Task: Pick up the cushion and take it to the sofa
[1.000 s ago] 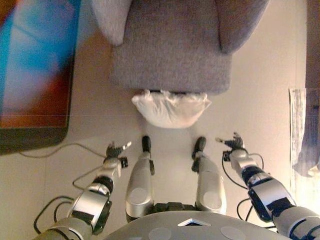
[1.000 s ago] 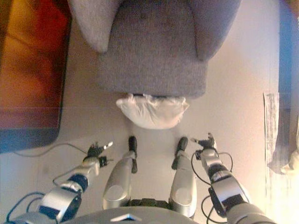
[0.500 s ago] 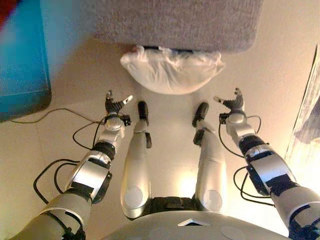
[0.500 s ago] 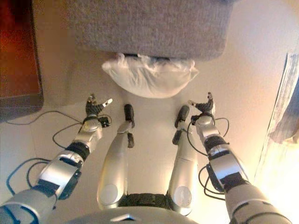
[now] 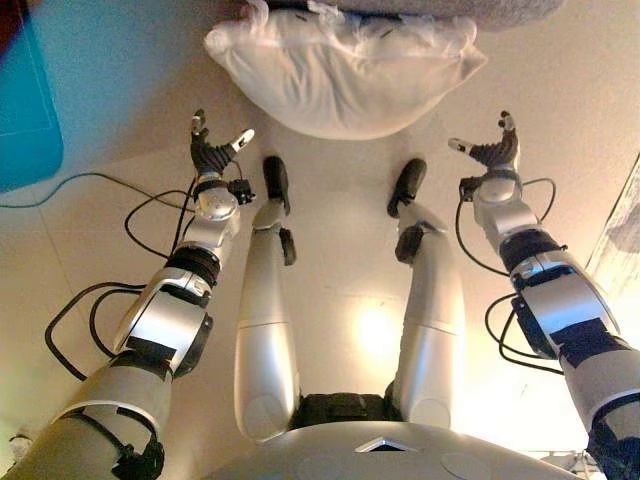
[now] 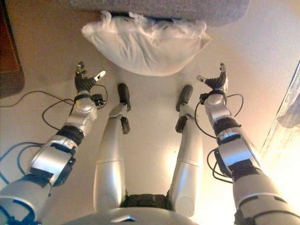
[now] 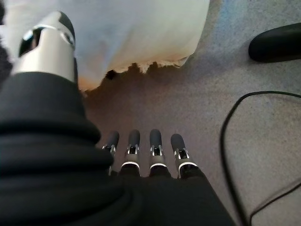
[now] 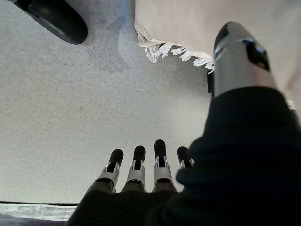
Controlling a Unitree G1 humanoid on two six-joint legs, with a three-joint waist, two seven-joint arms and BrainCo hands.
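Note:
A white cushion (image 5: 345, 75) with a fringed edge lies on the floor against the base of a grey sofa (image 6: 187, 9). It also shows in the left wrist view (image 7: 141, 33) and the right wrist view (image 8: 188, 28). My left hand (image 5: 212, 155) is open and empty, just left of and below the cushion's left end. My right hand (image 5: 490, 155) is open and empty, just right of and below its right end. Neither hand touches the cushion.
A dark board (image 5: 25, 110) with a blue sheen lies on the floor at the far left. Black cables (image 5: 90, 310) trail over the pale floor on both sides. A striped cloth (image 5: 620, 230) lies on the floor at the right edge.
The camera has tilted down and closer, so the cushion and sofa sit higher in view. Both hands have reached forward towards the cushion's ends, still open.

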